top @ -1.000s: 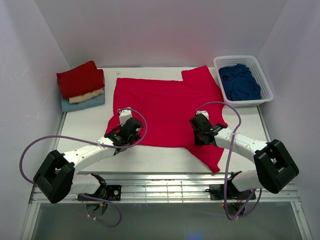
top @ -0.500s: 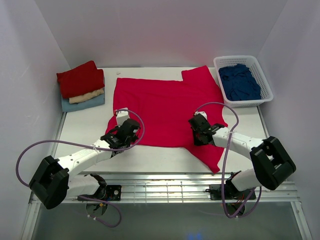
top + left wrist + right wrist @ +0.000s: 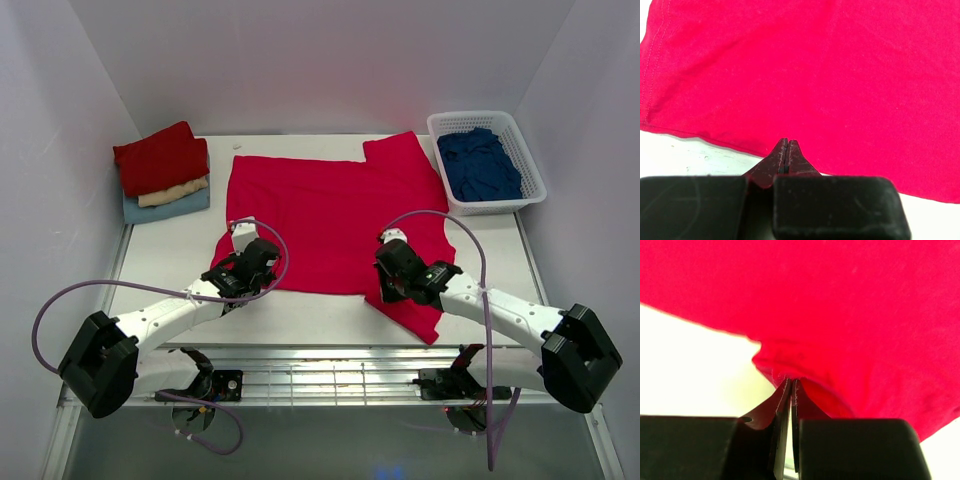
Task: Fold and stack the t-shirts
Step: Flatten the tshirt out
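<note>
1. gripping looks like the step in hand: both arms sit at the near edge of the crimson t-shirt [image 3: 330,210], which lies spread flat in the middle of the table [image 3: 170,265].
2. the shirt lies sideways, its long axis running left to right. the bottom hem is at the left, and one sleeve points away while the other points toward the arm bases at the right.
3. the left gripper [image 3: 785,148] has its jaws closed tight, tips right at the near edge close to the hem corner. the cloth there lies flat, so whether any is caught between them cannot be told.
4. the right gripper [image 3: 791,385] is also closed, with a small pucker of red cloth bunched at its tips, where the near sleeve joins the body.
5. most of the shirt lies beyond the jaws, away from the bases, so a fold probably means carrying this near edge toward the far edge. each arm is nearest its own end.
6. a folded stack [image 3: 162,172] of dark red, cream and pale blue sits at the far left, well apart. navy shirts [image 3: 480,165] wait in the white basket [image 3: 528,140] at the far right.
</note>
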